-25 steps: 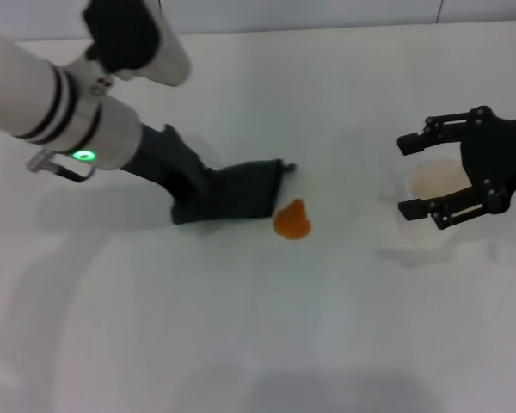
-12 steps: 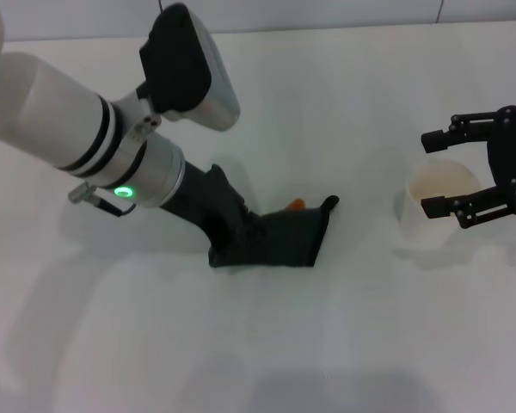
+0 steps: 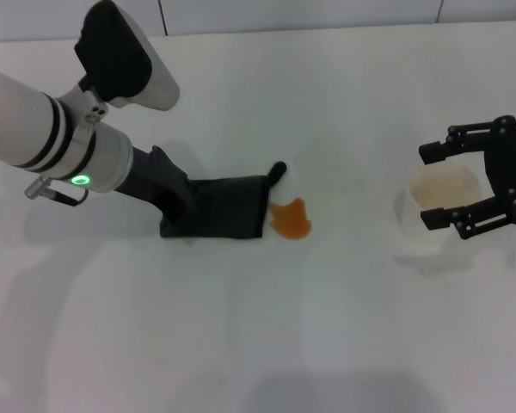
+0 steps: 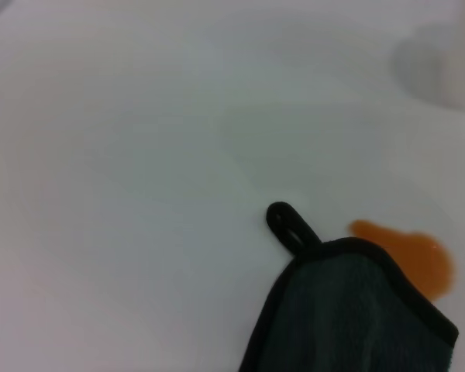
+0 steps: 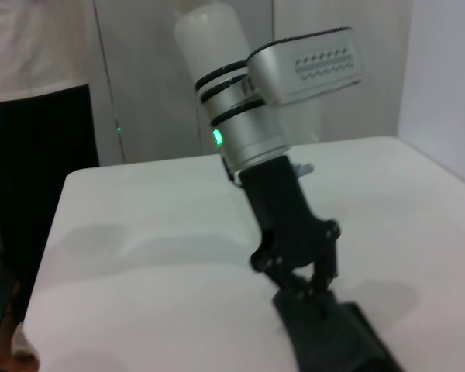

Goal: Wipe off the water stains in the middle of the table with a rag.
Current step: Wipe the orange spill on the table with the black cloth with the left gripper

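The dark green-black rag (image 3: 222,214) is over the white table (image 3: 267,327), its loop tab (image 3: 278,170) pointing away from me. My left gripper (image 3: 177,209) is shut on the rag's left edge and holds it a few cm above the table. The orange water stain (image 3: 291,219) is a smeared blob at the rag's right edge. The left wrist view shows the rag (image 4: 349,314), the tab (image 4: 288,226) and the stain (image 4: 415,260). The right wrist view shows the left gripper (image 5: 304,273) clamped on the rag (image 5: 337,337). My right gripper (image 3: 429,186) is open at the right.
A pale translucent cup (image 3: 444,191) with an orange-tinted bottom stands on the table below the right gripper's open fingers. The table's far edge runs along the top of the head view. A person in dark trousers (image 5: 35,178) stands beyond the table in the right wrist view.
My left gripper swept the rag right over the stain, then pulled it back left. The stain shows again, now smeared with a thin tail toward the rag. The right gripper moved slightly right.
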`<action>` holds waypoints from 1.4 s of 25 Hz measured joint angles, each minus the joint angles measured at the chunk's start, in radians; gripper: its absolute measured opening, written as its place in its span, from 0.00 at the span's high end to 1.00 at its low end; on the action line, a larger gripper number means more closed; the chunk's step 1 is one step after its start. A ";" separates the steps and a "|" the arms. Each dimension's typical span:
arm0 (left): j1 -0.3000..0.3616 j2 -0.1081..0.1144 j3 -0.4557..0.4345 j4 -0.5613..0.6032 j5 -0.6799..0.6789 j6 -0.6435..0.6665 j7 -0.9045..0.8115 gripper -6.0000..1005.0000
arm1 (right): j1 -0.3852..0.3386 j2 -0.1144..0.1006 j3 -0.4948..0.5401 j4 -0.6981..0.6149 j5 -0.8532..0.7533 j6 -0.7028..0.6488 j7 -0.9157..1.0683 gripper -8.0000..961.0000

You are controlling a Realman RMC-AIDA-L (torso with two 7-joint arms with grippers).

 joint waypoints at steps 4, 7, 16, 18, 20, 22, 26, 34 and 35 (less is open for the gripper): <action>0.001 0.000 -0.009 0.001 0.007 -0.026 0.001 0.90 | -0.004 -0.001 -0.011 -0.003 -0.020 0.002 0.005 0.11; -0.001 -0.001 -0.007 0.003 -0.015 -0.029 0.008 0.90 | -0.004 -0.001 -0.011 -0.004 -0.044 0.002 0.008 0.11; -0.013 -0.003 0.014 0.006 -0.160 0.115 0.056 0.90 | -0.002 -0.006 -0.005 -0.007 -0.054 -0.011 0.012 0.11; -0.010 -0.003 0.049 0.006 -0.189 0.130 0.059 0.90 | -0.002 -0.007 -0.004 -0.007 -0.054 -0.014 0.012 0.11; -0.008 -0.003 0.087 0.006 -0.207 0.134 0.059 0.90 | -0.002 -0.007 -0.005 -0.007 -0.054 -0.014 0.012 0.11; -0.006 -0.005 0.120 0.006 -0.211 0.134 0.057 0.90 | -0.001 -0.007 -0.008 -0.007 -0.054 -0.014 0.012 0.11; -0.006 -0.005 0.153 0.005 -0.192 0.100 0.034 0.90 | -0.001 -0.007 -0.009 -0.007 -0.053 -0.015 0.013 0.11; 0.007 -0.002 0.024 -0.013 -0.086 -0.037 0.011 0.90 | -0.005 0.001 -0.010 -0.007 -0.052 -0.024 0.013 0.11; 0.004 -0.001 0.013 -0.026 -0.075 -0.064 0.010 0.90 | -0.005 0.001 -0.011 -0.007 -0.052 -0.024 0.013 0.11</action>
